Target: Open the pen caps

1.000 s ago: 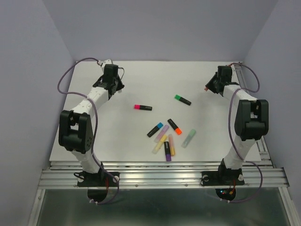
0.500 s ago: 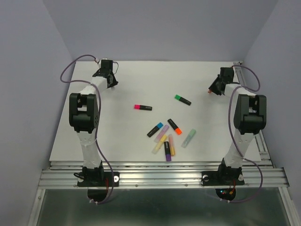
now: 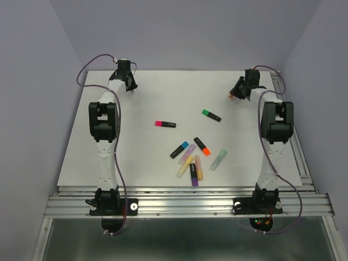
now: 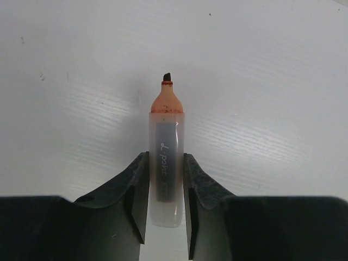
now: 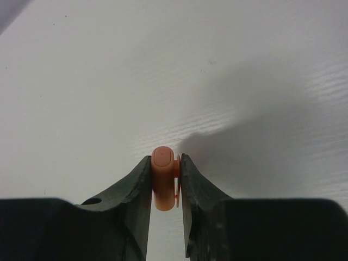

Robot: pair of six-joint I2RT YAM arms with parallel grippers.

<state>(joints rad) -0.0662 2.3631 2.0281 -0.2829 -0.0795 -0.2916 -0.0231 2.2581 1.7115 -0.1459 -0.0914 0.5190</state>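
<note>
where left hand (image 4: 165, 162) grips pen (image 4: 166, 133), marked "l-point"

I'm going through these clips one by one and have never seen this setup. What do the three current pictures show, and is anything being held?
Two robot arms are bolted at the near edge of a white table. The overhead picture looks down from behind them, with the left arm on the left and the right arm on the right, both reaching toward the far corners. The other two pictures come from small cameras on the wrists, each looking along that arm's two fingers. The left gripper clamps an uncapped highlighter, its orange tip bare. The right gripper pinches an orange cap, probably that pen's. Several capped highlighters lie on the table, most in a loose cluster near the middle.
</note>
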